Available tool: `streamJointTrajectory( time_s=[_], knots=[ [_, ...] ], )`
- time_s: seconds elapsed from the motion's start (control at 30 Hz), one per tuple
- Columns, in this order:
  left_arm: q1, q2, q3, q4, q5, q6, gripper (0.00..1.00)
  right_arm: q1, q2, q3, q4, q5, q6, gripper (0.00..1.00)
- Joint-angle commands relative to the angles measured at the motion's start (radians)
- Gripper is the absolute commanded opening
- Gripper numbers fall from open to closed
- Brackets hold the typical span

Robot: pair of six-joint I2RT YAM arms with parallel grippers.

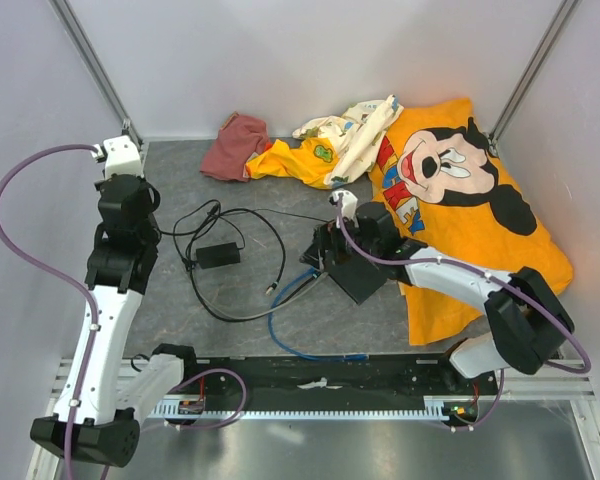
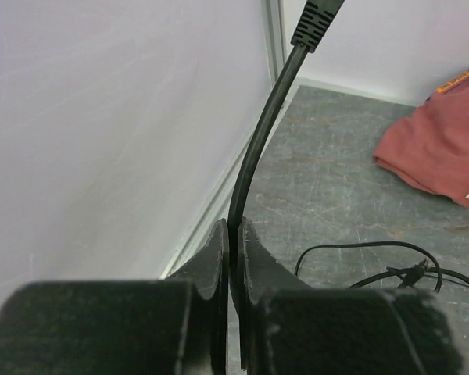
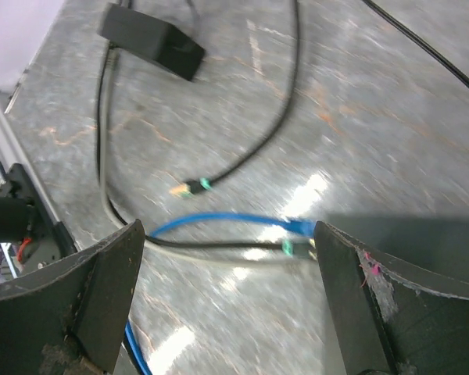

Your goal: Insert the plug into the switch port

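**Blue plug lies under wide-open right jaws, at the switch's edge**

The right arm [image 1: 450,280] reaches out over the grey desk [image 1: 180,310], its wrist above the black switch [image 1: 360,275]. In the right wrist view the right jaws stand wide apart and hold nothing. The plug [image 3: 300,226] lies on the desk below the gap between them, nearer the right-hand side of that gap and touched by neither. It sits against the edge of the switch's dark body [image 3: 406,242]. The view is blurred, so I cannot tell whether it is in a port. The blue cable [image 3: 219,220] runs away from the plug toward the left-hand side of the gap; from above it curves back toward the near edge of the desk [image 1: 273,318].

A black cable end with a green tip [image 3: 285,248] lies just beside the plug. A second green-tipped end [image 3: 194,187] lies apart from it, farther out on the desk. A small black adapter box [image 3: 152,43] sits well beyond both, among loops of thin black cable.

The left arm [image 1: 105,310] stands near the left wall. The left jaws are pressed together on a thick black cable [image 2: 254,156], which rises from between them to a black connector [image 2: 316,23].

A red cloth [image 2: 438,148] and an orange cartoon-print cloth [image 1: 450,200] lie at the far side of the desk.
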Motion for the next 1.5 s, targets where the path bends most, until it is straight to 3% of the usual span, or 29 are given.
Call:
streamJointTrajectory(
  time_s=[0.0, 0.17, 0.43, 0.87, 0.97, 1.0, 1.07, 1.1, 1.13, 1.2, 1.47],
  knots=[
    [-0.078, 0.0, -0.026, 0.048, 0.017, 0.1, 0.03, 0.058, 0.072, 0.076, 0.139, 0.003, -0.01, 0.96],
    [-0.16, 0.06, -0.046, -0.077, 0.186, -0.018, 0.03, 0.119, 0.187, 0.152, 0.238, -0.031, -0.087, 0.86],
    [-0.161, -0.03, -0.118, -0.055, 0.2, -0.032, 0.03, 0.158, 0.482, 0.408, 0.286, -0.04, -0.222, 0.7],
    [-0.161, -0.036, -0.147, -0.04, 0.202, -0.027, 0.02, 0.185, 0.823, 0.776, 0.321, 0.03, -0.236, 0.66],
    [-0.161, -0.033, -0.155, -0.04, 0.205, -0.027, 0.02, 0.185, 0.856, 0.821, 0.339, 0.039, -0.219, 0.52],
    [-0.161, -0.035, -0.156, -0.041, 0.208, -0.026, 0.02, 0.185, 0.867, 0.83, 0.341, 0.047, -0.218, 0.38],
    [-0.161, -0.036, -0.159, -0.044, 0.214, -0.026, 0.02, 0.182, 0.87, 0.853, 0.342, 0.073, -0.221, 0.24],
    [-0.161, -0.036, -0.162, -0.046, 0.223, -0.026, 0.02, 0.184, 0.867, 0.858, 0.342, 0.102, -0.222, 0.1],
    [-0.161, -0.036, -0.164, -0.047, 0.228, -0.026, 0.02, 0.181, 0.863, 0.86, 0.344, 0.114, -0.222, 0.04],
    [-0.161, -0.033, -0.167, -0.058, 0.24, -0.026, 0.02, 0.167, 0.835, 0.841, 0.373, 0.15, -0.207, 0.0],
    [-0.161, 0.053, -0.13, -0.147, 0.349, -0.021, 0.02, 0.106, 0.758, 0.76, 0.424, 0.19, -0.144, 0.0]
  ],
)
